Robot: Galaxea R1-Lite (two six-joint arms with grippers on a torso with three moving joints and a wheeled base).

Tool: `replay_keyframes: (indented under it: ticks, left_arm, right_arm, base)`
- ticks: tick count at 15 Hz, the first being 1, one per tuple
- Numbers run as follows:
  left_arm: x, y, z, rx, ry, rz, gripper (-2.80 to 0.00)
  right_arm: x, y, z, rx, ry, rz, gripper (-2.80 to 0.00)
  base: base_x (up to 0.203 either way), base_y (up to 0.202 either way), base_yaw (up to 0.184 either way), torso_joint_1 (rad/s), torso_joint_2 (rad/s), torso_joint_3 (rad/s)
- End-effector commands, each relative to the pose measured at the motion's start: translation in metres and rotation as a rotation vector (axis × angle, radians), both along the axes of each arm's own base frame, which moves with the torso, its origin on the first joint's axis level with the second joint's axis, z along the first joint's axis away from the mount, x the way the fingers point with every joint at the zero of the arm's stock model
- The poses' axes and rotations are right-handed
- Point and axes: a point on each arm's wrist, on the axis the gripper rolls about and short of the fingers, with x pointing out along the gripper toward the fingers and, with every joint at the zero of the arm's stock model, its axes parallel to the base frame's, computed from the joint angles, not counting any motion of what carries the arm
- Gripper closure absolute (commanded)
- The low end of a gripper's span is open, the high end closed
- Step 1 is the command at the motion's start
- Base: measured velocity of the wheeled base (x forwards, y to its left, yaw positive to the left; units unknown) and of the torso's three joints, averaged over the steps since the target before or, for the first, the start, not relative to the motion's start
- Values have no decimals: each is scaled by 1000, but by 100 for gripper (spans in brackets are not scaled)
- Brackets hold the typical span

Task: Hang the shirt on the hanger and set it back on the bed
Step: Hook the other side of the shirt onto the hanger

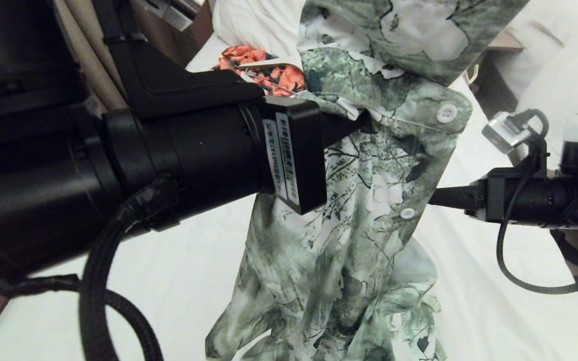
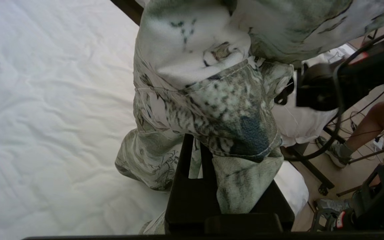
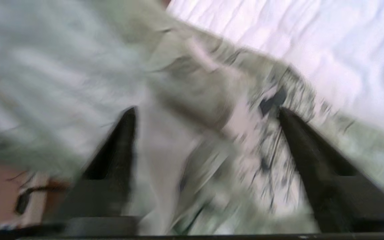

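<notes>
The green-and-white printed shirt hangs bunched above the bed, its lower end resting on the white sheet. My left gripper reaches in from the left and is shut on a fold near the collar; in the left wrist view its black fingers pinch the cloth. My right gripper comes in level from the right, its tip at the button edge. In the right wrist view that gripper is open, its fingers wide apart with shirt fabric close in front. The hanger is partly in view, its pale arm over the orange-red floral cloth.
An orange-red floral garment lies behind the left gripper by a white pillow. A second bed stands at the right across a narrow gap. A person's leg and cables are on the floor beside the bed.
</notes>
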Motion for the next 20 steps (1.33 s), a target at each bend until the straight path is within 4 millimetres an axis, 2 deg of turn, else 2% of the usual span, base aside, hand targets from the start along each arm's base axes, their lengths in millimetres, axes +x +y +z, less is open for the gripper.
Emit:
replay_keyframes:
  ticks: [1, 4, 7, 13, 17, 20]
  left_arm:
    - [-1, 0, 6, -18, -11, -1, 0]
    - [-2, 1, 12, -32, -22, 3, 0]
    - [-1, 1, 11, -25, -20, 4, 0]
    - [-1, -1, 7, -5, -9, 4, 0]
    - [-1, 1, 8, -8, -6, 23, 0]
    - [-12, 6, 12, -27, -5, 28, 0]
  right_arm:
    - [14, 11, -14, -6, 21, 5, 0]
    - [22, 35, -14, 21, 17, 5, 0]
    - [21, 35, -8, 34, 5, -13, 0]
    - [13, 8, 22, 112, 5, -105, 0]
    - [11, -9, 34, 117, 32, -198, 0]
    - [10, -19, 49, 127, 7, -248, 0]
  base:
    - [0, 0, 0, 0, 0, 0]
    - [0, 0, 0, 0, 0, 0]
    - [0, 0, 0, 0, 0, 0]
    - [0, 0, 0, 0, 0, 0]
    - [0, 0, 0, 0, 0, 0]
    - [0, 0, 0, 0, 0, 0]
